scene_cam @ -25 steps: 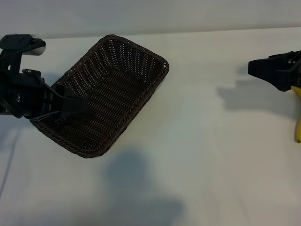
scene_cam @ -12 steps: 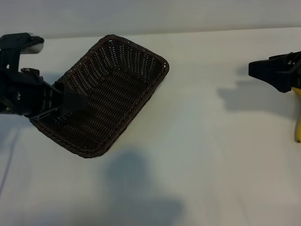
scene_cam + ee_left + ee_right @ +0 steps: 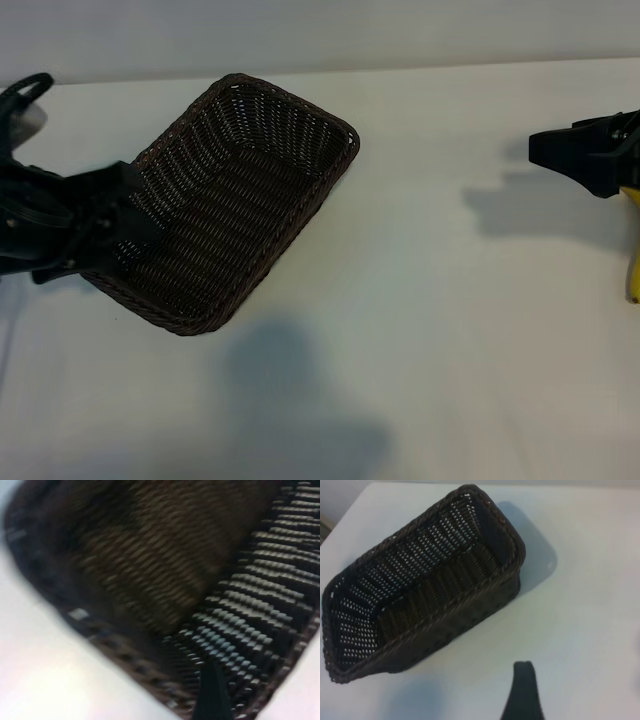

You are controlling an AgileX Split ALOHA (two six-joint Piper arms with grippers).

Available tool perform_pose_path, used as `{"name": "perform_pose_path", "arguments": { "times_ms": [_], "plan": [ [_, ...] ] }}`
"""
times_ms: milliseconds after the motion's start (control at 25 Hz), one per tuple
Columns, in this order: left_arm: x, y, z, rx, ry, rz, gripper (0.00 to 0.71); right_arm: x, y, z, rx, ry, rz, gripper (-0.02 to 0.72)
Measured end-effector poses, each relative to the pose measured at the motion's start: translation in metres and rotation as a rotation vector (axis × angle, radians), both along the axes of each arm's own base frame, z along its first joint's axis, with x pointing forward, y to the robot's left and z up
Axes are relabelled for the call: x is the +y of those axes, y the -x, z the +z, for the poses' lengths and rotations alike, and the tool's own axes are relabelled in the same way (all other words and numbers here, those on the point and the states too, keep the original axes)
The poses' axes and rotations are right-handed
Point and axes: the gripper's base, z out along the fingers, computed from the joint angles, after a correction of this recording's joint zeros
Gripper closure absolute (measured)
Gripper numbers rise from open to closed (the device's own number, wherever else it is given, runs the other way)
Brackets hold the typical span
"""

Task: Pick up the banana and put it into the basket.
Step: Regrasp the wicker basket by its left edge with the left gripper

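Note:
The dark brown wicker basket [image 3: 250, 205] lies slantwise on the white table, left of centre, and nothing is inside it. My left gripper [image 3: 132, 218] hovers open over the basket's left end with nothing in it. One of its fingers [image 3: 212, 695] shows above the weave [image 3: 165, 565]. The yellow banana [image 3: 632, 262] lies at the far right edge, partly hidden under my right arm. My right gripper [image 3: 542, 149] hangs open and empty just above it, pointing toward the basket [image 3: 425, 585]. A single dark finger [image 3: 522, 690] shows over bare table.
White tabletop [image 3: 430, 330] stretches between the basket and the banana. A broad shadow [image 3: 290, 400] falls on the near side. The table's far edge [image 3: 450, 68] runs behind the basket.
My left arm has drawn back to the left, still over the basket's left end. The basket, banana and right arm have not moved.

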Motion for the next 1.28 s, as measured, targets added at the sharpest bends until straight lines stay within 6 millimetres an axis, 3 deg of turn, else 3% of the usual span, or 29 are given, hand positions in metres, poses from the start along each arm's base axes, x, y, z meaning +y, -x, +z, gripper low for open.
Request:
{"name": "perform_pose_path", "arguments": {
  "times_ms": [200,440,640,880,1280],
  "plan": [
    [0.011,-0.005,0.024,0.075,-0.101,0.132,0.162,-0.001,-0.001,0.000,0.000,0.001,-0.012,0.132],
    [0.015,-0.008,0.044,0.141,-0.081,0.325,0.162,-0.001,-0.001,0.000,0.005,-0.001,-0.018,0.132],
    [0.017,-0.010,0.033,0.246,-0.102,0.408,0.163,-0.001,-0.001,0.000,0.008,-0.004,-0.021,0.132],
    [0.011,-0.026,0.005,0.372,-0.079,0.416,0.163,-0.001,-0.001,0.000,0.016,-0.012,-0.028,0.132],
    [0.010,-0.035,-0.016,0.430,-0.097,0.417,0.163,-0.001,-0.001,0.000,0.018,-0.014,-0.031,0.132]
  ]
}}
